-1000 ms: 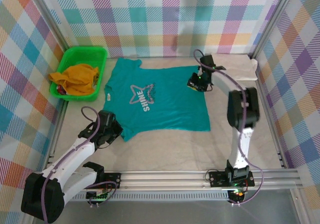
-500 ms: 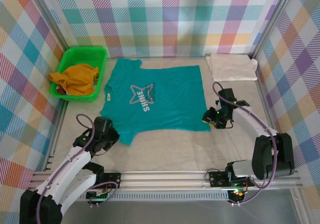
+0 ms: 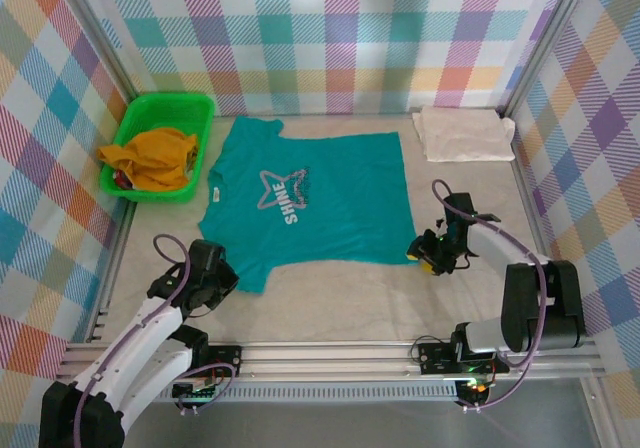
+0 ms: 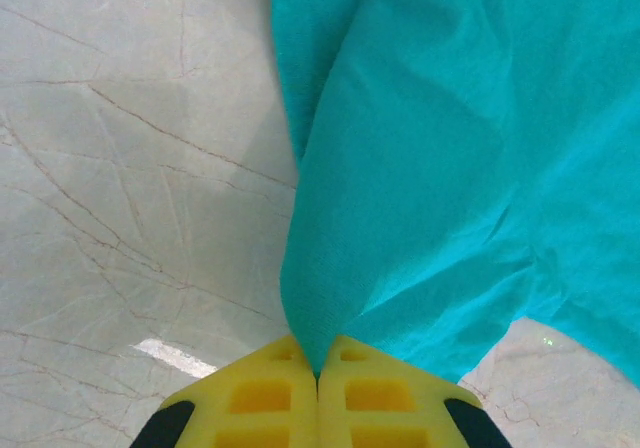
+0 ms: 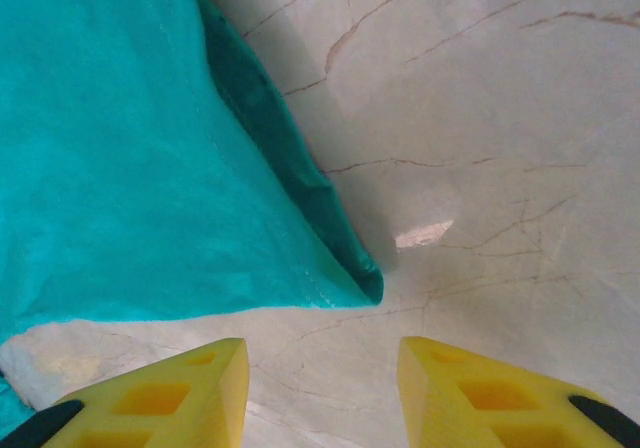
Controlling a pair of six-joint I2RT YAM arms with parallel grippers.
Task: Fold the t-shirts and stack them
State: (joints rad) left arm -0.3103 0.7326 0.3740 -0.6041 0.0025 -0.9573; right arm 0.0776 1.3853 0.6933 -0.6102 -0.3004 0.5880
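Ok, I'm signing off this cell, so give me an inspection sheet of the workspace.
Surface: pale marbled table, nothing spilled seen.
Job's things: teal t-shirt spread flat, print up; cream t-shirt folded, far right corner.
Clutter: green basket holding orange cloth, far left.
Grippers: left gripper shut on the teal t-shirt's edge; right gripper open beside its near right corner.
Cables: purple cables looped along both arms.
Surroundings: checked walls, metal frame.

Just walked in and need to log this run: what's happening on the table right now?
Two arms are working on the teal t-shirt, spread flat on the table, print up. The left gripper is shut on its near-left corner. The right gripper hangs open beside the near-right corner, holding nothing. A folded cream-white t-shirt lies at the far right; a green basket with yellow cloth sits far left.
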